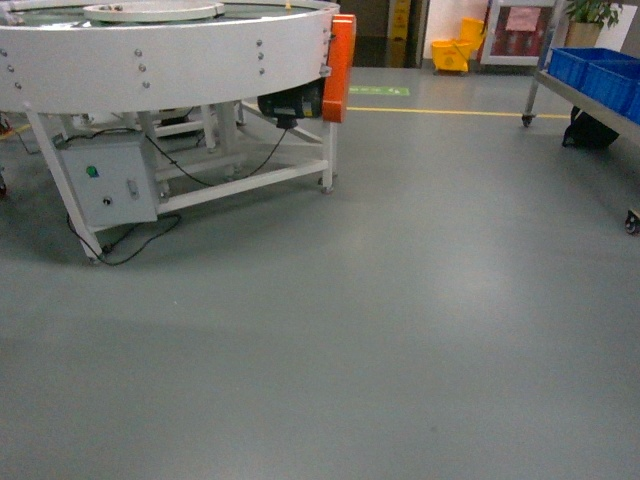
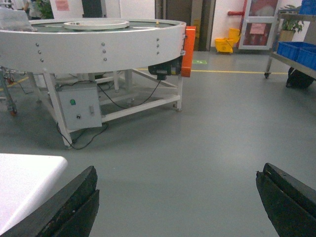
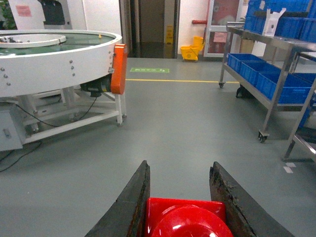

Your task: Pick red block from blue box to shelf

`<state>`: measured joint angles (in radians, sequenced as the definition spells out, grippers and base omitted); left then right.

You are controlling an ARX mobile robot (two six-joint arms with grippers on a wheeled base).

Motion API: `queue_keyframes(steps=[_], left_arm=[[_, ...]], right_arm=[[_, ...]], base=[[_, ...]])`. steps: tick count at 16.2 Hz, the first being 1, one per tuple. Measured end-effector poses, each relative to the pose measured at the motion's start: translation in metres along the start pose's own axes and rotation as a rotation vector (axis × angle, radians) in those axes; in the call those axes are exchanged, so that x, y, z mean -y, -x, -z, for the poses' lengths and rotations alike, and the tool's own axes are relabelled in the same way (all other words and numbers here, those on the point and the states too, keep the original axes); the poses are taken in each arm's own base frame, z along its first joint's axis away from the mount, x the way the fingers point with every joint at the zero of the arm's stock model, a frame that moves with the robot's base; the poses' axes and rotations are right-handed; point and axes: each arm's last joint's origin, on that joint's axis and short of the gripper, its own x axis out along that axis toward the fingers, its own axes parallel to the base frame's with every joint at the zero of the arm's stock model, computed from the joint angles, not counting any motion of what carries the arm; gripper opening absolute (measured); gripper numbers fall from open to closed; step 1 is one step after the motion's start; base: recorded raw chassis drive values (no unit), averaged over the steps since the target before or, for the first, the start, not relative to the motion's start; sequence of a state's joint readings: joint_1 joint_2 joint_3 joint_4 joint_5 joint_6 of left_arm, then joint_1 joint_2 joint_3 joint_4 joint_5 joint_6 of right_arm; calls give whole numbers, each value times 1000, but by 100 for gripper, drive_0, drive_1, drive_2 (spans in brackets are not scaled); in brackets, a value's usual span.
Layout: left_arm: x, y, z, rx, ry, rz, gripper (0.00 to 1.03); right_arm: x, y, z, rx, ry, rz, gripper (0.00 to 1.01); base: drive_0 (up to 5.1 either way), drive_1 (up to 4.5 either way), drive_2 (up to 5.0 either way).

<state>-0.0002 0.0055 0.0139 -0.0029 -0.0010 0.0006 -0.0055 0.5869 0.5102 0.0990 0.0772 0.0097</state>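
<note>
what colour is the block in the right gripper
Glossy red. The red block sits between the right gripper's fingers, seen best in the right wrist view.

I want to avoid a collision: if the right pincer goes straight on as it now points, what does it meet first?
Probably nothing near: ahead of the right pincer, shut on the small glossy red plastic block, lies bare grey floor. The silver steel shelf stands off to the right, though depth is unclear.

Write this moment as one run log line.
right gripper: shut on red block | left gripper: open, empty | shelf: ahead right
</note>
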Motion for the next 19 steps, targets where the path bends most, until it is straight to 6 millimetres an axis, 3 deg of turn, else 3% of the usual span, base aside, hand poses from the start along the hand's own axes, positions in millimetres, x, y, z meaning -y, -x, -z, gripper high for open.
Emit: queue_keyframes(steps=[10, 19], left_arm=[[0, 0, 0, -3, 0, 0, 98], [0, 0, 0, -5, 0, 1, 98]], right_arm=[[0, 0, 0, -2, 1, -2, 29], [0, 0, 0, -1, 0, 0, 29]], base=[[-152, 262, -567], [-4, 414, -422]])
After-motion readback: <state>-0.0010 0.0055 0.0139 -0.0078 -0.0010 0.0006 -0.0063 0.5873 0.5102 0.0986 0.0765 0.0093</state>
